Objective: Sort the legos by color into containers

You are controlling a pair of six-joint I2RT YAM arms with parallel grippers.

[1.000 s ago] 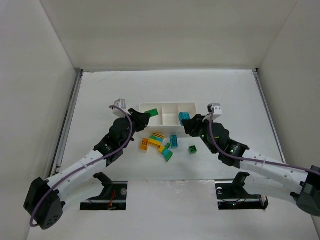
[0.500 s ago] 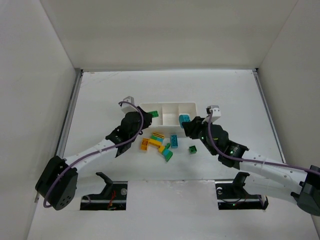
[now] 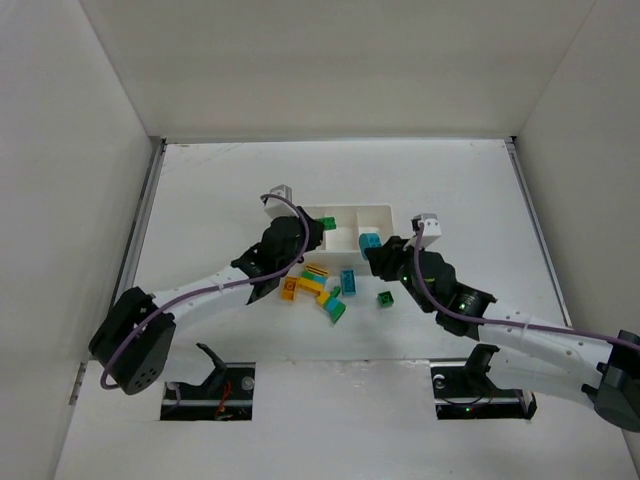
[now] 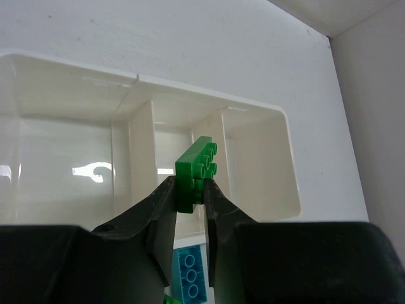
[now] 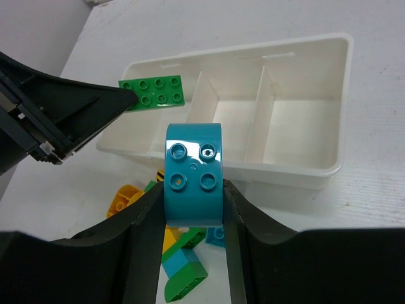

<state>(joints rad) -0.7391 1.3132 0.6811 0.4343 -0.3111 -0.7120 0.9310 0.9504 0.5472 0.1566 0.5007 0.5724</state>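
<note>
White table (image 3: 200,200) w/ tray (image 3: 375,209), legos (image 3: 347,281)

My feeds show bright, even overhead light on the white worktop (image 3: 200,190), only soft shadows, a glare streak on the tray (image 4: 95,170) wall, sheen on the teal brick (image 5: 193,158).

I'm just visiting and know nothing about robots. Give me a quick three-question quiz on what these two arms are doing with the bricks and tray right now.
1. Pick one: the left gripper is clamping A) a metal spoon, B) a flat green plastic brick, C) nothing.
2. True or false: the rounded teal plastic brick in the right gripper already lies inside the white rectangular plastic tray.
3. Fill in: thin walls split the tray into ___ compartments.
Key: 1 B; 2 false; 3 three.
</note>
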